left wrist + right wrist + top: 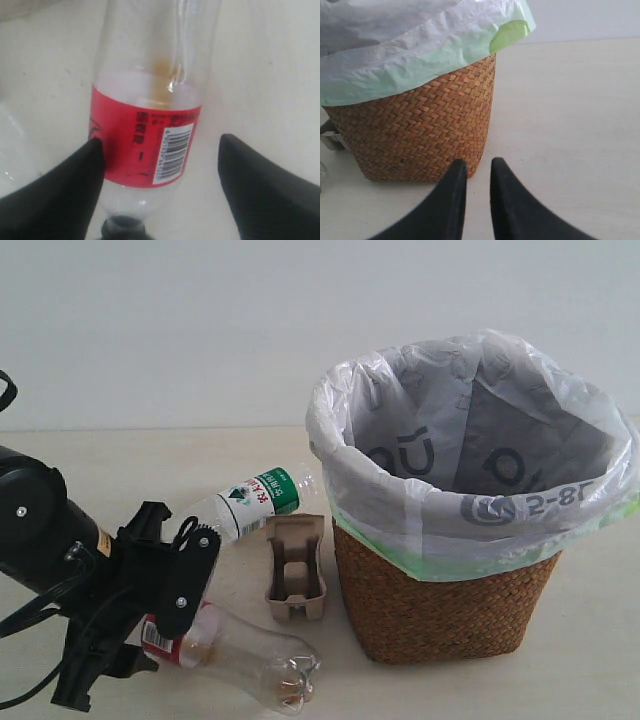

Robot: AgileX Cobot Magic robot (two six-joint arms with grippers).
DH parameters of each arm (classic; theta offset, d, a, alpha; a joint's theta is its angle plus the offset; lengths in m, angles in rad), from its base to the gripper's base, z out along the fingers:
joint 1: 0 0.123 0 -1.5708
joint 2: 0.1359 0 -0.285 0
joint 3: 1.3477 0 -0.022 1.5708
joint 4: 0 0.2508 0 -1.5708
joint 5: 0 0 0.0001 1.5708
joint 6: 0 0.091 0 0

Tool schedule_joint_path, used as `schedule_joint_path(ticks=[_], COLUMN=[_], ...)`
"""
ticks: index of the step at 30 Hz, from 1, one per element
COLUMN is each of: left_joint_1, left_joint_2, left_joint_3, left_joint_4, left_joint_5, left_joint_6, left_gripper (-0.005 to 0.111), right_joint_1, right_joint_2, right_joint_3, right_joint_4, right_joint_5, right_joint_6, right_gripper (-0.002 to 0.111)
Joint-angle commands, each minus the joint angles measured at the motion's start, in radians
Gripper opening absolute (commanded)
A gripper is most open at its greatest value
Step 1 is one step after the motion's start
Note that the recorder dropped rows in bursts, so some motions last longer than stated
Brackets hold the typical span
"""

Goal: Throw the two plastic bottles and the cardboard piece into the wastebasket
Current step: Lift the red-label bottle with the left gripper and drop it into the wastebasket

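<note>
Only the left wrist view shows the left gripper's (160, 142) jaws spread either side of the red-label bottle (145, 145), which lies on the surface (590, 660). The green-label bottle (255, 502) lies at the cardboard tray's (295, 570) 11 o'clock, and the tray sits just beside the wastebasket (440, 605), at its 9 o'clock. The right gripper's (477, 167) jaws, nearly pressed together and empty, face the wicker wall. Bare surface lies at the basket's 3 o'clock.

Glossy clear plastic on the red-label bottle (145, 135) and green-label bottle (255, 502); matt pulp cardboard tray (295, 570); rough woven wicker wastebasket (440, 610)
</note>
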Motion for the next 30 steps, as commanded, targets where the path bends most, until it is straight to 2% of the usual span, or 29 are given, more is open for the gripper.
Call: schedule_joint_path(ticks=[1,4,11,16,20,23,28,30], left_joint_1=[-0.005,-0.005,-0.005,-0.005,-0.005,-0.005,-0.005,-0.005], left_joint_2=[0.002,0.002,0.072,0.129,0.156,0.159,0.159,0.156], left_joint_3=[-0.002,-0.002,-0.002,-0.002,-0.002,-0.002,-0.002,-0.002], left_joint_4=[-0.01,-0.017,-0.019,-0.019,-0.019,-0.019,-0.019,-0.019], left_joint_5=[-0.035,-0.058,-0.066,-0.14,-0.149,-0.151,-0.066,-0.032], left_joint_6=[-0.005,-0.008,-0.008,-0.003,-0.003,-0.003,-0.038,-0.124], left_gripper=[0.072,0.077,0.077,0.077,0.076,0.063,0.015,0.004], right_joint_1=[0.001,0.001,0.001,0.001,0.001,0.001,0.001,0.001], right_joint_2=[-0.005,-0.005,-0.005,-0.005,-0.005,-0.005,-0.005,-0.005], right_joint_3=[-0.001,-0.001,-0.001,-0.001,-0.001,-0.001,-0.001,-0.001], right_joint_4=[-0.002,-0.002,-0.002,-0.002,-0.002,-0.002,-0.002,-0.002], right_joint_5=[-0.009,-0.009,-0.009,-0.009,-0.009,-0.009,-0.009,-0.009], right_joint_6=[0.001,0.001,0.001,0.001,0.001,0.001,0.001,0.001], right_gripper=[0.013,0.013,0.013,0.013,0.013,0.013,0.013,0.013])
